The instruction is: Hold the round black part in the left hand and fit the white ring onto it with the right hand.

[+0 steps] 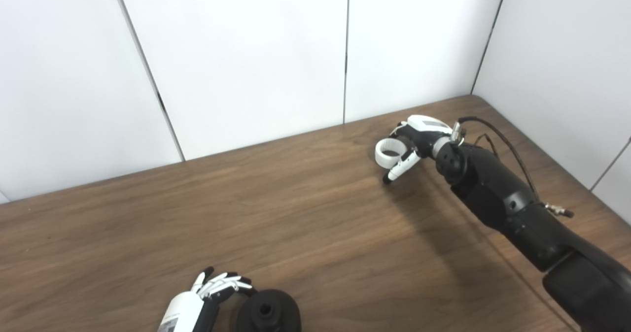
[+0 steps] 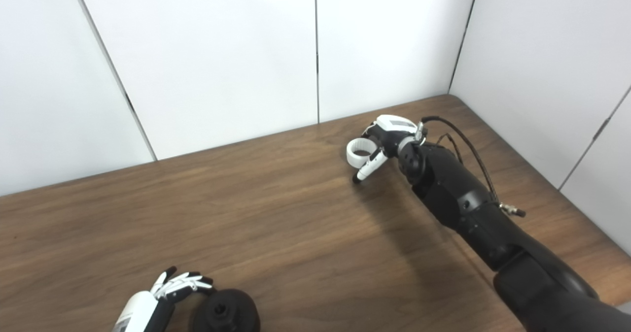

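The round black part [image 1: 268, 313] with a hole in its middle lies at the table's near edge, partly cut off by the picture's bottom. My left hand [image 1: 213, 292] is right beside it on its left, fingers curled toward its rim; whether they grip it is unclear. At the far right of the table, my right hand [image 1: 416, 140] is open by the white ring [image 1: 388, 153], at its right side low over the wood. One finger [image 2: 367, 169] of that hand sticks out below the ring, pointing down at the table.
The brown wooden table [image 1: 296, 214] is enclosed by white panel walls [image 1: 236, 56] at the back and on the right. My black right forearm [image 1: 512, 204], with a loose cable along it, reaches diagonally over the table's right part.
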{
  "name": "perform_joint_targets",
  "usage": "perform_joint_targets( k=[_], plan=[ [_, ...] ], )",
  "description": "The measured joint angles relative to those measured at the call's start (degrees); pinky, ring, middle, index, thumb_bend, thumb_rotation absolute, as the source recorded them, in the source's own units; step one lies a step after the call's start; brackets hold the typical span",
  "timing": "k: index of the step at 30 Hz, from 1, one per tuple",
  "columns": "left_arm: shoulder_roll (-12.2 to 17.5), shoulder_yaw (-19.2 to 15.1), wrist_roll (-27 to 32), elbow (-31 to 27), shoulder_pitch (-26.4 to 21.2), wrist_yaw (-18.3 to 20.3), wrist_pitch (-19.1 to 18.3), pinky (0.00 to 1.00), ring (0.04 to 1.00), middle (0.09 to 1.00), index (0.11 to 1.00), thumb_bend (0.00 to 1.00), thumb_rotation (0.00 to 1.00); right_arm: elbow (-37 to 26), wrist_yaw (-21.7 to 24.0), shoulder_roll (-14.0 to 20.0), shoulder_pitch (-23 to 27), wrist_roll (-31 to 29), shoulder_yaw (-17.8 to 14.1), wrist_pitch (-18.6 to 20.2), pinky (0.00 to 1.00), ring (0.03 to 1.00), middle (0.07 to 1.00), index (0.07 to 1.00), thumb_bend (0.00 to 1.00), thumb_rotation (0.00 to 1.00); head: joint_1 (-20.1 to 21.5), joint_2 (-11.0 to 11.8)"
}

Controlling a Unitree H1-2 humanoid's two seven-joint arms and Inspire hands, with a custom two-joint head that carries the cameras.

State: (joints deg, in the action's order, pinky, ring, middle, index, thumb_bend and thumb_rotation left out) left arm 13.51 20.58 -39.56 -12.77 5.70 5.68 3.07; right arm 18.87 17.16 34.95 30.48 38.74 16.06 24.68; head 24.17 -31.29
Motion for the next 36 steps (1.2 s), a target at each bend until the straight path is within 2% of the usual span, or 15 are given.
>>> perform_joint_targets(
  k=[10, 16, 17, 18, 20, 23, 30, 32, 36],
  plan=[
    [0.0, 0.0, -0.2, -0.2, 0.1, 0.1, -0.1, 1.0, 0.848, 0.772, 0.483, 0.52, 0.05, 0.8, -2.1, -0.1, 0.0, 0.6, 0.2, -1.0, 0.96, 0.977, 0.933, 0.666, 0.85, 0.32, -0.4, -0.4],
    [0.0, 0.0, -0.2, -0.4, 0.1, 0.6, -0.2, 1.0, 0.85, 0.775, 0.483, 0.52, 0.05, 0.8, -3.6, -0.1, -0.1, 0.6, 0.1, -2.5, 0.92, 0.958, 0.909, 0.614, 0.81, 0.24, -0.3, -0.6],
    [0.0, 0.0, -0.3, -0.5, 0.1, 0.7, -0.3, 1.0, 0.85, 0.776, 0.483, 0.52, 0.05, 0.8, -3.9, -0.1, -0.1, 0.6, 0.0, -2.8, 0.91, 0.951, 0.899, 0.554, 0.67, 0.2, -0.4, -0.7],
    [0.0, 0.0, -0.3, -0.5, 0.1, 0.8, -0.3, 1.0, 0.85, 0.776, 0.483, 0.52, 0.05, 0.8, -4.3, -0.1, -0.1, 0.6, -0.1, -3.0, 0.9, 0.946, 0.893, 0.517, 0.58, 0.17, -0.4, -0.7],
    [0.0, 0.0, -0.5, -0.7, 0.1, 1.0, -0.4, 1.0, 0.847, 0.773, 0.483, 0.52, 0.05, 0.8, -5.0, -0.1, -0.1, 0.6, -0.2, -3.4, 0.89, 0.94, 0.883, 0.497, 0.54, 0.15, -0.4, -0.7],
    [0.0, 0.0, -0.8, -0.9, 0.2, 1.0, -0.4, 1.0, 0.842, 0.771, 0.483, 0.52, 0.05, 0.8, -6.5, -0.1, -0.2, 0.6, -0.4, -4.3, 0.88, 0.924, 0.864, 0.488, 0.53, 0.14, -0.4, -0.9],
    [-0.3, 0.1, -1.4, -1.1, 0.2, 1.1, -0.6, 0.98, 0.839, 0.77, 0.483, 0.52, 0.05, 1.0, -8.2, 0.2, -0.9, 0.7, -0.5, -7.1, 0.87, 0.903, 0.836, 0.484, 0.52, 0.14, -4.3, -3.4],
    [-0.6, 0.1, -1.5, -1.1, 0.3, 1.0, -0.6, 0.99, 0.847, 0.775, 0.483, 0.52, 0.05, 1.0, -8.2, 0.5, -1.1, 0.7, -0.5, -7.5, 0.88, 0.906, 0.836, 0.484, 0.52, 0.14, -4.6, -3.5],
    [-1.4, 0.2, -1.5, -1.1, 0.6, 1.1, -1.2, 1.0, 0.863, 0.786, 0.483, 0.52, 0.05, -0.3, -7.8, 1.5, -1.9, 0.7, -0.8, -7.6, 0.9, 0.915, 0.837, 0.485, 0.52, 0.14, -7.0, -6.1]
  ],
)
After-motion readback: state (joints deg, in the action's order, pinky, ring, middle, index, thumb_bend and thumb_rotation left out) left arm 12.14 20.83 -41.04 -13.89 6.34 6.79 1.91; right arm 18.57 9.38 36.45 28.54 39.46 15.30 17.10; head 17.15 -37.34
